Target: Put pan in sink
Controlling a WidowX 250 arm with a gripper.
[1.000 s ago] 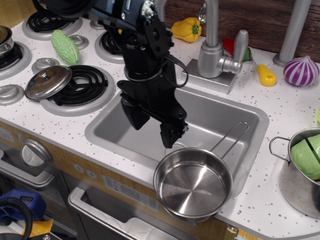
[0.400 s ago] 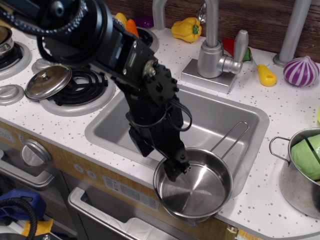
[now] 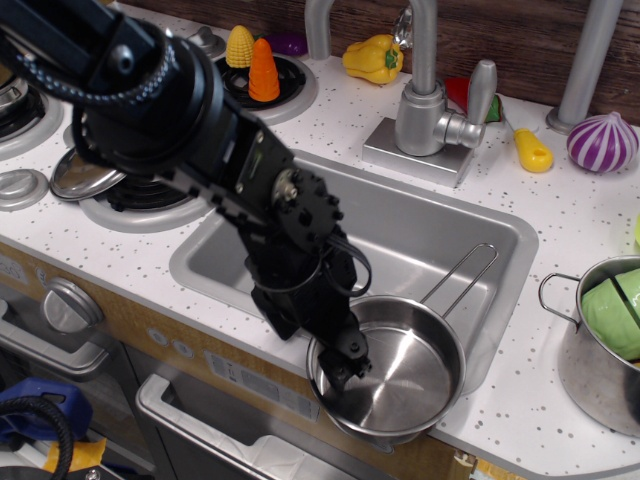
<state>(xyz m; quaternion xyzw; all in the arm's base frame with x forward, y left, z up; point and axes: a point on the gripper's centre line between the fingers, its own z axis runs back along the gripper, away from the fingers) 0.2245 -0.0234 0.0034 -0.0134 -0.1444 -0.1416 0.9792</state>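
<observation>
So the sink (image 3: 250, 255) is the big grey basin cut into the speckled countertop (image 3: 560, 215), tons wider than what I'm supposed to drop in it. The pan (image 3: 400, 368) isn't in there yet. It's perched on the front right corner of the sink rim, bowl hanging partly over the counter's front edge, with its long wire-loop handle (image 3: 462, 273) pointing back over the basin.

My guess on handling: thin polished steel, so light and rigid, nothing fragile, but slick as anything. The handle is skinny wire and would probably twist in my grip, so I'd pinch the side wall instead, one finger inside and one outside.

Which is about where my claw (image 3: 337, 362) is, right at the pan's left rim, with one fingertip (image 3: 350, 365) down inside the bowl. But my claw is still open, so I'm not clamped on the wall yet.

Biggest worry is nudging it off the front edge.
</observation>
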